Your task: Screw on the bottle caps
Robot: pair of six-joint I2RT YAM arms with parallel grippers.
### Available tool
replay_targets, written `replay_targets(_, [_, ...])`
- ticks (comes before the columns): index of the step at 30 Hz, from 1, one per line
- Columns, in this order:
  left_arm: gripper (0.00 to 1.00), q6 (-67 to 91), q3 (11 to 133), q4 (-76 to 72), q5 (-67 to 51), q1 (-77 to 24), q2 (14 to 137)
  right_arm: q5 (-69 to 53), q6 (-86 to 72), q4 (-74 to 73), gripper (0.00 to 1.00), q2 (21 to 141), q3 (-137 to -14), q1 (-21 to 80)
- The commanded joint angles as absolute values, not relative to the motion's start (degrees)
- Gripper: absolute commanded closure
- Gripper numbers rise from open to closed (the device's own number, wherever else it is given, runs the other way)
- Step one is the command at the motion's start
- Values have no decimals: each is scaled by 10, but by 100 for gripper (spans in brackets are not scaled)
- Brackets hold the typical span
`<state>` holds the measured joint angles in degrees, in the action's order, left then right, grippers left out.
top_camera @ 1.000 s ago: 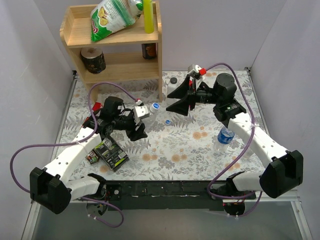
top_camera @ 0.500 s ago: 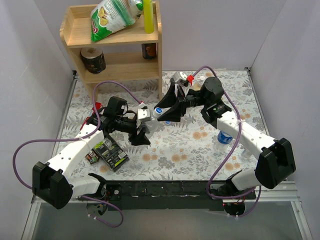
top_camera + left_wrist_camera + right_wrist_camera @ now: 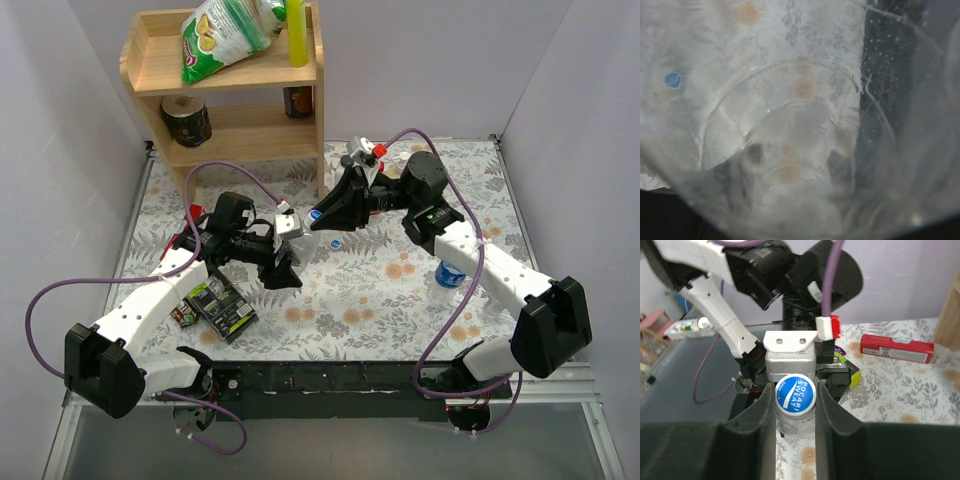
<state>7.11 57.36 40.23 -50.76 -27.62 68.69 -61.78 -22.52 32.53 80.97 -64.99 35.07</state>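
Right wrist view: between the closed fingers (image 3: 760,415) of the right gripper (image 3: 795,390) the blue-white cap (image 3: 795,396) is pinched on the clear bottle (image 3: 790,140) gripped by the left gripper (image 3: 283,262), and tightening is judged outstanding.

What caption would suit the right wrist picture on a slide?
The right gripper pinches a blue-and-white cap marked Pocari Sweat at the mouth of a clear bottle.

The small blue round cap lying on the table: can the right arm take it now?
Probably not yet: the right hand is shut on the blue-and-white round plastic cap. The small blue cap lies uncovered close by.
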Motion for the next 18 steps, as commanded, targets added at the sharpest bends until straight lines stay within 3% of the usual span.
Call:
replay_targets(1, [100, 158, 563, 287, -450, -292, 655, -445, -163, 188, 98, 797, -706, 362])
replay_targets(6, [100, 292, 534, 181, -248, -311, 651, -323, -119, 42, 99, 804, -737, 373])
replay_targets(14, [97, 309, 529, 149, -212, -315, 672, -314, -75, 3, 99, 807, -750, 377])
replay_targets(15, [66, 301, 521, 150, -218, -315, 665, -322, -69, 8, 99, 805, -750, 375])
replay_targets(17, [34, 281, 513, 159, -225, -315, 653, -356, -32, 11, 99, 807, -757, 373])
replay_targets(18, [8, 276, 504, 174, -215, -315, 644, -366, -12, 7, 99, 814, -772, 372])
